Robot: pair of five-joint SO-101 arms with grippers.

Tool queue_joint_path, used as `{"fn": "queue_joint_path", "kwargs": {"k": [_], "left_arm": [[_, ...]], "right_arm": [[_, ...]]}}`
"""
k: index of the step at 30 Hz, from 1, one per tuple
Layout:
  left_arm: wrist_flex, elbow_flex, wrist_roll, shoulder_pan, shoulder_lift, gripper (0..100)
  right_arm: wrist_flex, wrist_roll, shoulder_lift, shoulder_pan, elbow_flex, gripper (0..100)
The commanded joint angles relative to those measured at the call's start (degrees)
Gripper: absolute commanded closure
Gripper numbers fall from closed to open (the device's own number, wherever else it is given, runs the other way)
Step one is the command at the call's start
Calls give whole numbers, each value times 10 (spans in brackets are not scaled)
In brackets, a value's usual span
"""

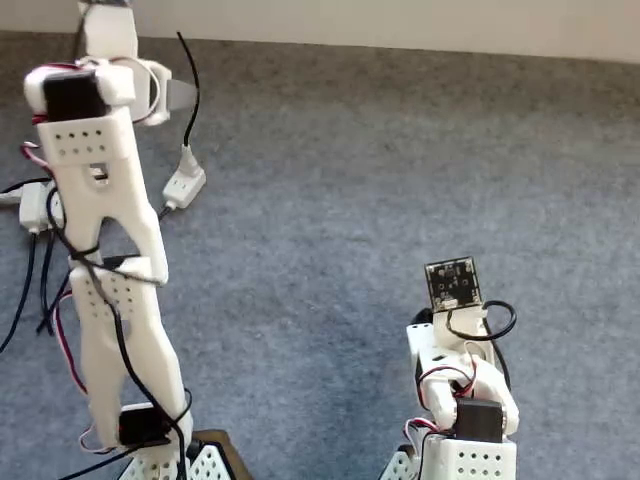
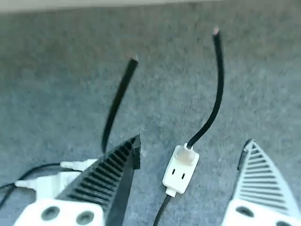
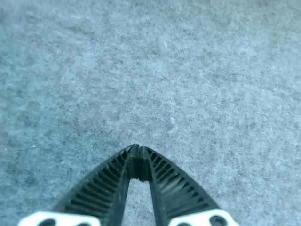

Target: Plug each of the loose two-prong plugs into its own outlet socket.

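Observation:
My left gripper [image 2: 193,142] is open, one black finger [image 2: 117,174] and one white finger [image 2: 256,174] hanging on either side of a white outlet socket [image 2: 180,174] on the grey carpet, not touching it. The socket's face shows two empty slots. A white plug [image 2: 187,153] on a black cord [image 2: 216,89] sits in its far end. The same socket [image 1: 183,185] lies beside the left arm [image 1: 100,160] in the high view. A second white outlet [image 2: 51,186] with white plugs lies partly behind the black finger. My right gripper [image 3: 139,162] is shut and empty over bare carpet.
A second black cord [image 2: 117,103] rises from behind the black finger to a free end. Several cables trail off the left edge by the other outlet [image 1: 35,205]. The right arm [image 1: 460,400] sits folded near the front. Open carpet [image 1: 400,170] lies between the arms.

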Motion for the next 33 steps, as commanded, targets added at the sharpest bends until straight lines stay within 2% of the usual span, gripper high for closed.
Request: {"fn": "queue_joint_path", "kwargs": {"k": [1,4,6,12,15,18,23,24,25,28,33], "left_arm": [[5,29,8,11,-126,785],[4,160,8,9,-219,902],[4,255,9,10,-284,939],[1,573,55,33,-525,973],[-32,805,55,62,-672,970],[-190,1120,40,66,-840,969],[-573,1659,-53,35,-1120,968],[-629,1735,-74,28,-1171,968],[-648,1793,-91,26,-1216,968],[-615,1898,-113,24,-1338,969],[-415,1895,-114,28,-1469,969]], "right_arm": [[-10,6,-3,-5,79,993],[-10,6,-3,-5,79,993],[-10,6,-2,-5,79,993],[-6,6,2,-2,79,993],[-6,6,2,-2,79,993],[-6,6,2,-2,79,993],[-6,6,2,-2,79,993],[-6,6,2,-2,79,993],[-6,6,2,-2,79,993],[-6,6,2,-2,79,993],[-6,6,2,-2,79,993]]}}
